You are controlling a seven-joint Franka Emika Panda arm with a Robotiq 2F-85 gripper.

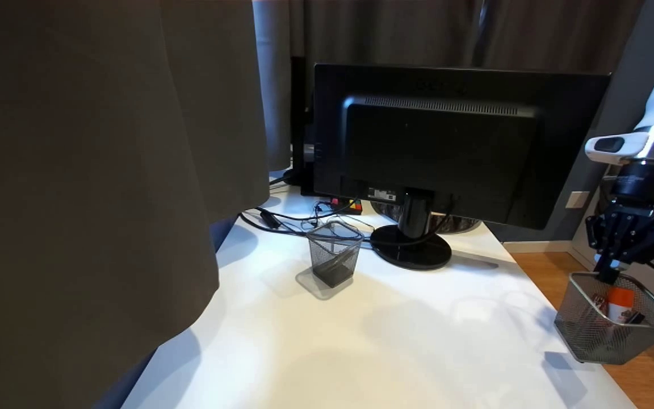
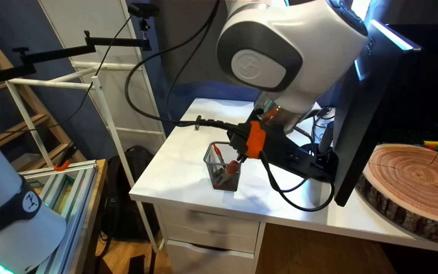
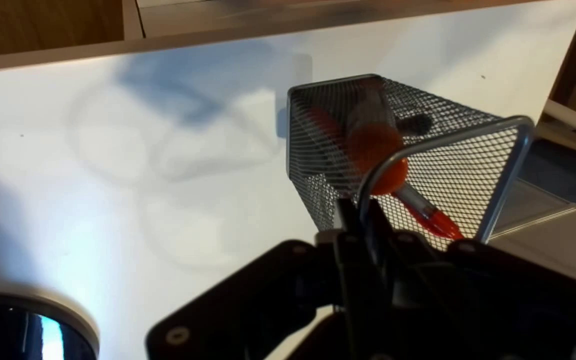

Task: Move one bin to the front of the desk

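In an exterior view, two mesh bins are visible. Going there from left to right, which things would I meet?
Large dark cloth → plain mesh bin → round black monitor base → loaded mesh bin with an orange-and-white item inside.

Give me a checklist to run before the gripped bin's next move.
1. End effector shut on the rim of the bin: ok.
2. Orange-capped item and red pen-like item inside it: ok.
3. Bin's base clear of the desk: ok.
4. Bin apart from the monitor: ok.
5. Hanging cable clear of the monitor: cannot tell.
6. Plain mesh bin apart from the gripped one: ok.
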